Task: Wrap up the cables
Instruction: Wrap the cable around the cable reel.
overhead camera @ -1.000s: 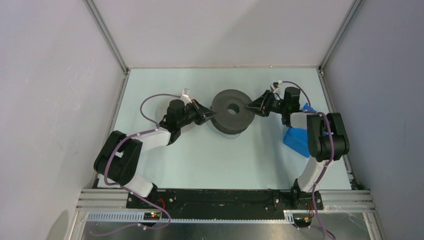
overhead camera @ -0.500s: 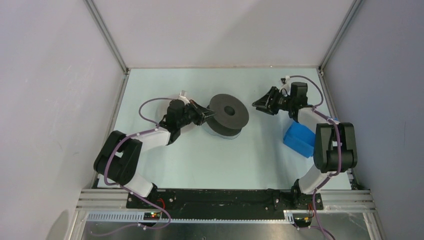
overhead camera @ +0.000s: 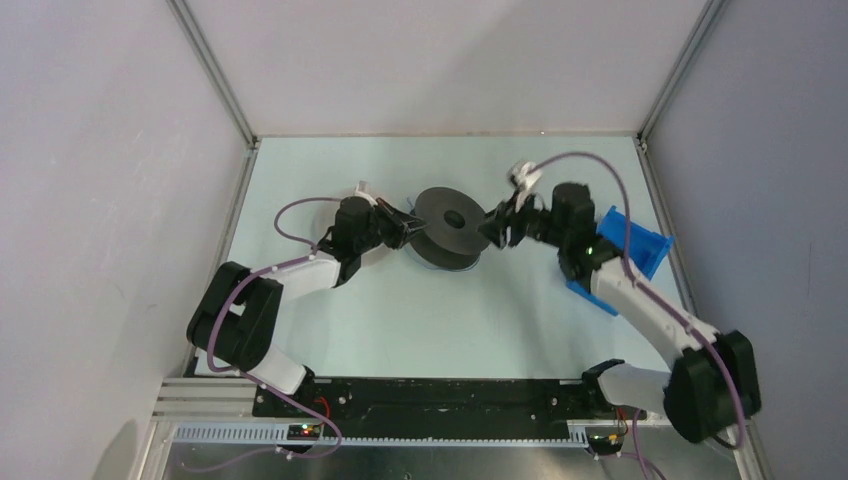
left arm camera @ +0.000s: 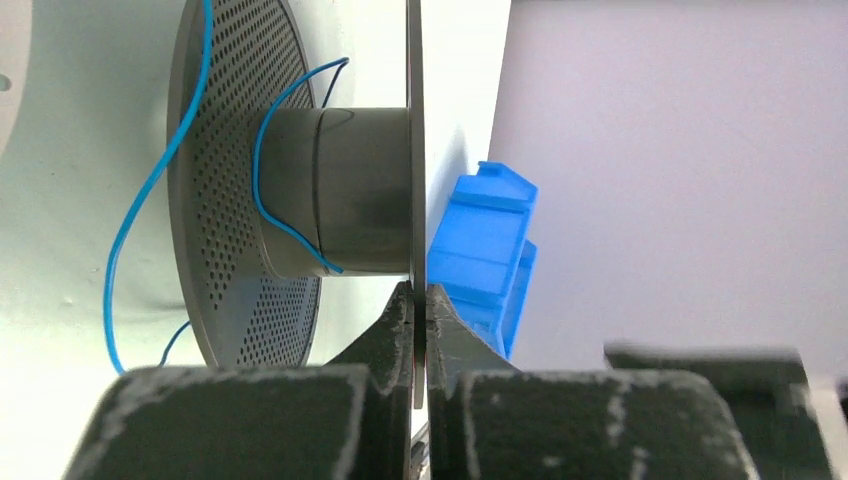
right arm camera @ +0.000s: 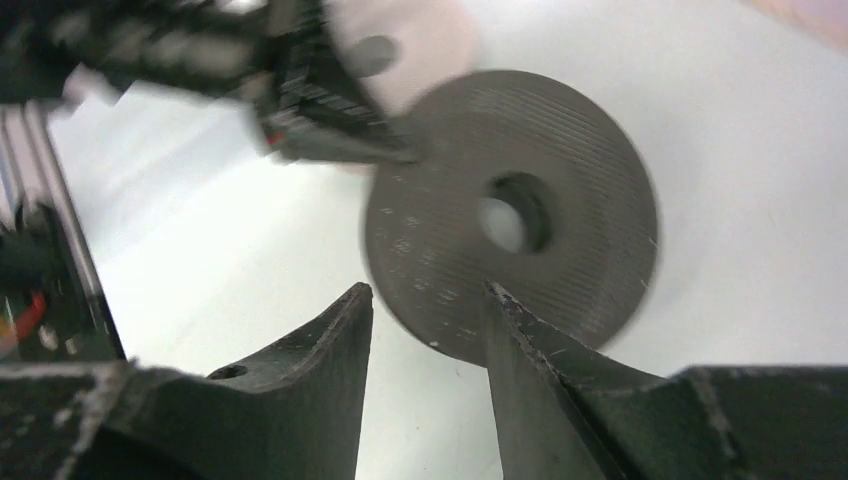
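– Left gripper (overhead camera: 407, 228) first. What is it doing?

– It is pinching the spool (overhead camera: 470, 238). Its two fingers (left arm camera: 392, 335) are pressed together on the thin rim of one flat side, one finger on each face.

– Where is the spool?

– Near the middle of the table (overhead camera: 400, 310), a bit closer to the far edge than to the near edge. It looks tipped, not lying flat. I cannot tell how far it is tipped.

– And the blue cable (left arm camera: 256, 170)?

– It is on the spool. One turn goes round the dark drum in the middle, and a short end sticks out from the drum. The long part runs in a big curve beside the flat side with the little holes. In the left wrist view it goes up and down, across the line of the drum. I cannot tell which table edge it points to.

– What about the right gripper (right arm camera: 426, 292)?

– It is just to the right of the spool. Its fingers are spread apart with nothing between them but the spool's rim close by. I cannot tell if they touch it. The flat side with the hole faces this gripper.

– Anything further right?

– A blue bin (overhead camera: 640, 245), near the right edge.
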`<state>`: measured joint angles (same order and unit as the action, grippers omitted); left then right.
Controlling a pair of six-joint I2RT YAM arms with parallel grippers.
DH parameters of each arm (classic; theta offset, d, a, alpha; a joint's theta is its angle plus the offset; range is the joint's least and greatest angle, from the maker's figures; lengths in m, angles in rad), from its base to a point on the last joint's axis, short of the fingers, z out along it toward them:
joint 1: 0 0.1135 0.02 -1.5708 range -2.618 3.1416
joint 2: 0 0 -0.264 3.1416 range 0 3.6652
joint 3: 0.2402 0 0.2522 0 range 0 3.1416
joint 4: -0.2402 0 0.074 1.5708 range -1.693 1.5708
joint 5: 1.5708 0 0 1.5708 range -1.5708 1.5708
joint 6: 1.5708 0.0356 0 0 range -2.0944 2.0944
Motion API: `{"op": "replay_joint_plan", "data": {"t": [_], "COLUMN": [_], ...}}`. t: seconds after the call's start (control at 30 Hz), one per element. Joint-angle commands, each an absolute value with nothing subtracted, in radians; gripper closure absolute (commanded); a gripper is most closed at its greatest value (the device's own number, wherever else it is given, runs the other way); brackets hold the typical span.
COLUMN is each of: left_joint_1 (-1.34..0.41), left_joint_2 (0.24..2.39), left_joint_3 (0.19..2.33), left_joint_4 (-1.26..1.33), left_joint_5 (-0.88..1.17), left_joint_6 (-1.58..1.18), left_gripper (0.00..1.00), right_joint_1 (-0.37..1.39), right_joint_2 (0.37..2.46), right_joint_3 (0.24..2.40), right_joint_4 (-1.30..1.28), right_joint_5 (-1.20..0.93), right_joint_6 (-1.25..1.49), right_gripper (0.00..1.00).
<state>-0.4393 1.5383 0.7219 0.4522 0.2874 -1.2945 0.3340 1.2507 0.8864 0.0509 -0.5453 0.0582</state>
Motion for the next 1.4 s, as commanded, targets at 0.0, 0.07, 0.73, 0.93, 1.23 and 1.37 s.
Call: {"op": "replay_joint_plan", "data": {"t": [0.0,0.07,0.73,0.93,1.23,1.37], "left_joint_1": [-0.439,-0.439,-0.442,-0.445,-0.516,-0.552], "left_joint_2": [1.523,1.528,1.494,1.449,1.292,1.283], "left_joint_3": [0.788,0.797,0.772,0.747,0.796,0.820], "left_joint_4": [0.492,0.492,0.492,0.437,0.117,0.030], "left_joint_5": [0.274,0.279,0.522,0.553,0.481,0.498], "left_joint_6": [-1.322,-1.325,-0.811,-0.623,-0.131,-0.038], "left_gripper": [1.00,1.00,1.00,1.00,0.99,1.00], "right_joint_1": [0.499,0.561,0.306,0.245,0.215,0.220], "right_joint_2": [1.132,1.123,1.212,1.260,1.321,1.320], "right_joint_3": [0.697,0.644,0.792,0.864,0.995,1.002], "right_joint_4": [0.300,0.368,0.250,0.245,0.186,0.218], "right_joint_5": [-0.461,-0.444,-0.661,-0.777,-0.887,-0.900], "right_joint_6": [-0.358,-0.426,0.018,0.005,0.015,-0.031], "right_gripper": [0.52,0.52,0.42,0.36,0.35,0.35]}}
